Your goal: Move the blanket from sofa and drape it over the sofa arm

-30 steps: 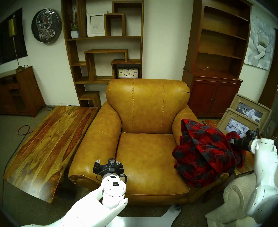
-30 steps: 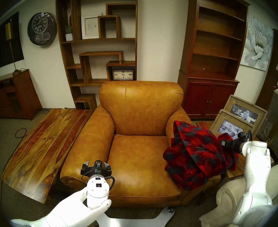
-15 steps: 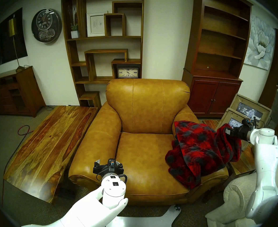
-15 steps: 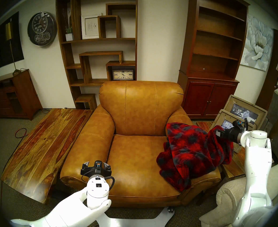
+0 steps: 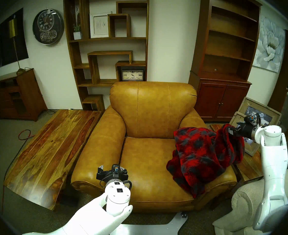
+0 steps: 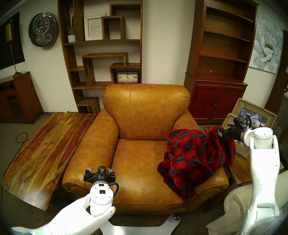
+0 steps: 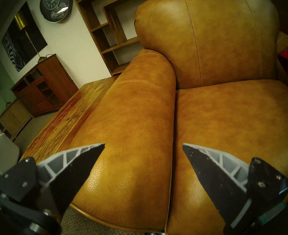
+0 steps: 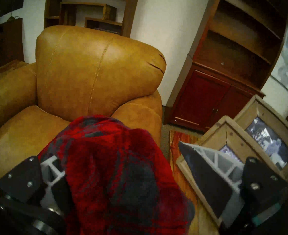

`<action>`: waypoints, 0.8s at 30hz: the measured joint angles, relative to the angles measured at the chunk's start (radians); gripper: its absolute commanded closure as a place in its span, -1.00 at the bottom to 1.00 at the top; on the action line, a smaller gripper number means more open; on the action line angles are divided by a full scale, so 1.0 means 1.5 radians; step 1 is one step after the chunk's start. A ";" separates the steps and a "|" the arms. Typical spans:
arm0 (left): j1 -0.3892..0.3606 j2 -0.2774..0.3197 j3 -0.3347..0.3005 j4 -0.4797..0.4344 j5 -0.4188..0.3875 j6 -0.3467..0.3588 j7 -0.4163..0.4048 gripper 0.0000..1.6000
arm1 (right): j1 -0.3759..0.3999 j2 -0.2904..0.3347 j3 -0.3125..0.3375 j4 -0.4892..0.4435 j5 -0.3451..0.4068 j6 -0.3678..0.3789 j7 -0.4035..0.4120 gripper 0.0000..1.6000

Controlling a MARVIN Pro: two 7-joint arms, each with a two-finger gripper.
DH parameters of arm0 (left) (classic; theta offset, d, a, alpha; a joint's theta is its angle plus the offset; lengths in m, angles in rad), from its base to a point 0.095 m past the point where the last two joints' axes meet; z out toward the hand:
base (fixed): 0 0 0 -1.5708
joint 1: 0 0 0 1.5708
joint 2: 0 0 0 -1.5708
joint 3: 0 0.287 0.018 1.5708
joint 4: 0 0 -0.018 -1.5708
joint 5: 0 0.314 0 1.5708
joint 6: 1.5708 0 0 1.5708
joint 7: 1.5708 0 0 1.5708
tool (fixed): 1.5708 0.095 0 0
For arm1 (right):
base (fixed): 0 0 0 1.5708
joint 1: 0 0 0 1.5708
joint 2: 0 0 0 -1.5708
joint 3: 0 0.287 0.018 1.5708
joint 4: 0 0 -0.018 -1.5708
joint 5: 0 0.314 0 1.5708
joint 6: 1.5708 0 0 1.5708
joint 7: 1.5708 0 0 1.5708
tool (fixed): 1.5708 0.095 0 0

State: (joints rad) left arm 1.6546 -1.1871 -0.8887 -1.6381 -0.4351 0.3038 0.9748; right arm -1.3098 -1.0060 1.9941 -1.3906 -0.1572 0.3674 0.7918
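Plush red and dark grey plaid fleece blanket (image 5: 202,155) lies bunched in thick, soft folds over the right-hand rolled arm (image 5: 224,177) of the glossy tan leather armchair (image 5: 150,110), one part spilling onto the seat cushion, another hanging over the arm's front edge. Its far end rises in a fuzzy ridge to the right gripper (image 5: 234,127), whose ribbed grey-and-black fingers stand spread apart in the right wrist view, fleece heaped between them and over the left-hand finger (image 8: 53,168); whether either finger presses the cloth I cannot tell. The left gripper (image 5: 112,169) hovers over the front of the chair's other arm, fingers wide and holding nothing. The leather is pebbled and shiny, with pale double-stitched seams down the puffy back. A long glossy table (image 5: 51,151) of streaked red-gold wood stands just beside the chair. Behind are open wooden shelves (image 5: 106,43), a dark red cabinet (image 5: 223,99) and two weathered wooden picture frames (image 5: 262,110) on a low wooden table.
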 measured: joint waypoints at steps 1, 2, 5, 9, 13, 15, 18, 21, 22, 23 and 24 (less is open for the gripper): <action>0.000 0.000 0.000 0.000 0.000 0.000 0.000 -1.00 | 0.000 0.000 0.000 -0.006 -0.003 -0.002 -0.003 -1.00; 0.000 0.000 0.000 0.000 0.000 0.000 0.000 -1.00 | 0.000 0.000 0.000 -0.015 -0.006 -0.005 -0.008 -1.00; 0.000 0.000 0.000 0.000 0.000 0.000 0.000 -1.00 | -0.002 -0.004 0.000 -0.044 -0.018 -0.012 -0.025 -1.00; 0.000 0.000 0.000 0.000 0.000 0.000 0.000 -1.00 | -0.010 -0.018 0.001 -0.079 -0.036 -0.015 -0.056 -1.00; 0.000 0.000 0.000 -0.001 0.000 0.000 0.000 -1.00 | -0.018 -0.040 0.010 -0.109 -0.047 -0.011 -0.095 -1.00; 0.000 0.000 0.000 -0.001 0.000 0.000 0.000 -1.00 | -0.018 -0.057 0.014 -0.126 -0.042 -0.005 -0.104 -1.00; 0.000 0.000 0.000 -0.001 0.000 0.000 0.000 -1.00 | -0.014 -0.076 0.010 -0.146 -0.024 0.010 -0.100 -1.00; 0.000 0.000 0.000 -0.001 0.000 0.000 0.000 -1.00 | -0.011 -0.100 -0.007 -0.174 0.001 0.038 -0.079 -1.00; 0.000 0.000 0.000 -0.001 0.000 0.000 0.000 -1.00 | -0.011 -0.105 -0.012 -0.181 0.006 0.046 -0.073 -1.00; 0.000 0.000 0.000 -0.001 0.000 0.000 0.000 -1.00 | -0.012 -0.112 -0.018 -0.189 0.012 0.060 -0.064 -1.00; 0.000 0.000 0.000 -0.001 0.000 0.000 0.000 -1.00 | -0.013 -0.118 -0.024 -0.197 0.017 0.071 -0.057 -1.00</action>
State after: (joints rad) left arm 1.6546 -1.1875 -0.8885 -1.6394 -0.4351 0.3037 0.9755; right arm -1.3286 -1.1824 1.9578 -1.6855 -0.1317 0.4745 0.7066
